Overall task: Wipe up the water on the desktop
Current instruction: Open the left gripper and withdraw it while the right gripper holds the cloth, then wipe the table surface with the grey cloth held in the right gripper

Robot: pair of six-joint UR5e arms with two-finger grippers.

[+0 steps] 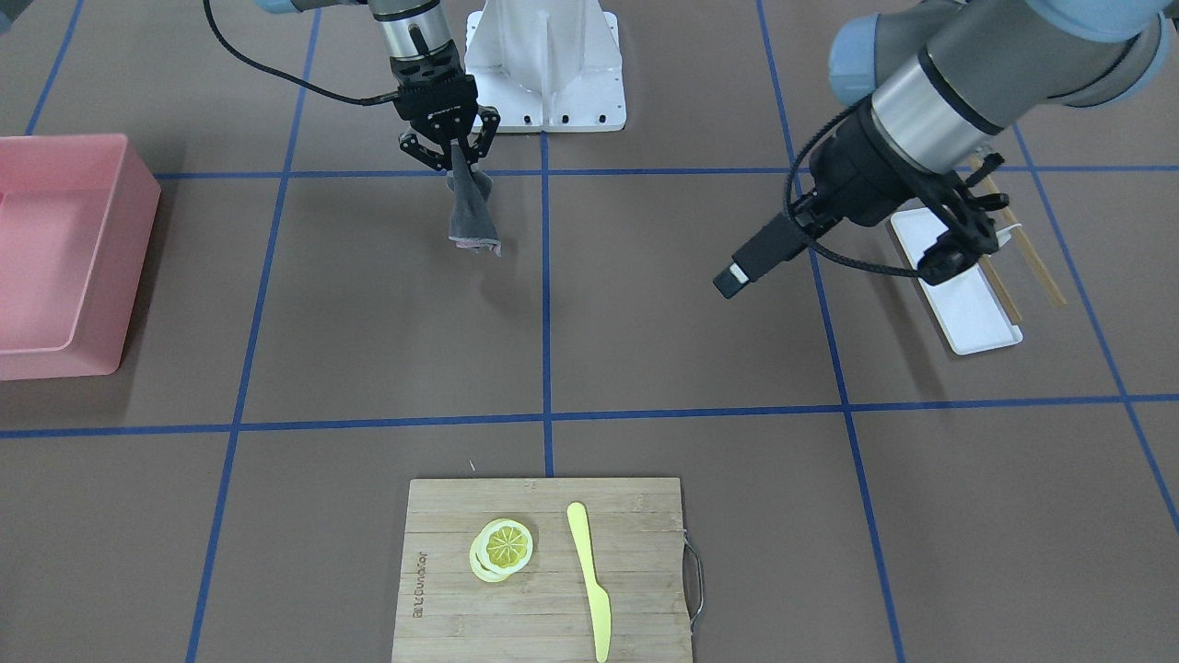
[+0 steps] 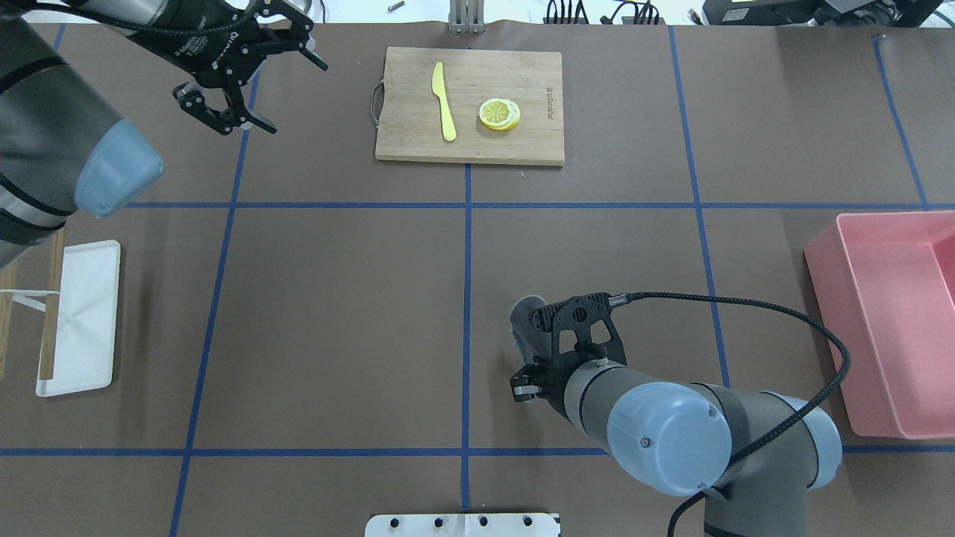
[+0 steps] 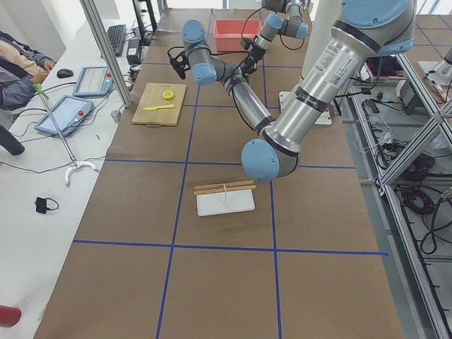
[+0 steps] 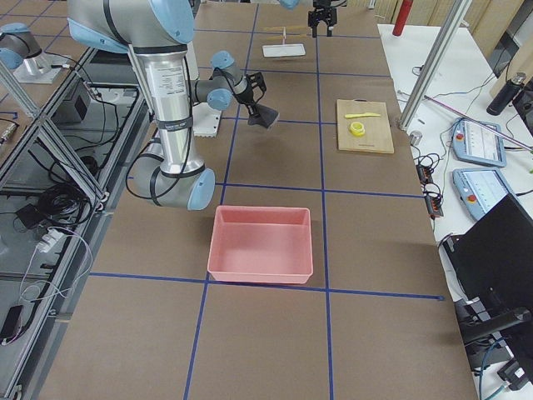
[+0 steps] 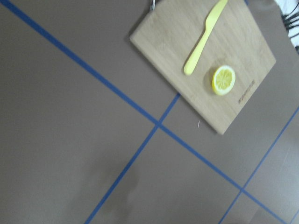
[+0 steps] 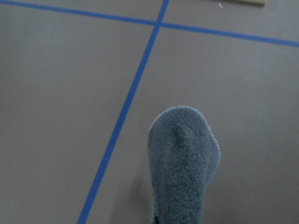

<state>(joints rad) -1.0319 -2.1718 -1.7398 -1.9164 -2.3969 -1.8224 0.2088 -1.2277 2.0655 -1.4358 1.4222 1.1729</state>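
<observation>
One grey cloth between right fingers, above the desktop

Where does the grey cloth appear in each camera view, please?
Front-facing: grey cloth upper centre-left, hanging from right gripper.
Overhead: cloth lower centre.
Exterior left: too small to tell.
Exterior right: cloth upper centre.
Left wrist: absent.
Right wrist: cloth bottom centre.
Landmark: cutting board.

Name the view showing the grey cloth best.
Exterior front-facing: the grey fleecy cloth hangs whole from the right gripper. Right wrist shows only its lower end; overhead, the arm hides most; side views show it tiny; left wrist, not at all.
</observation>
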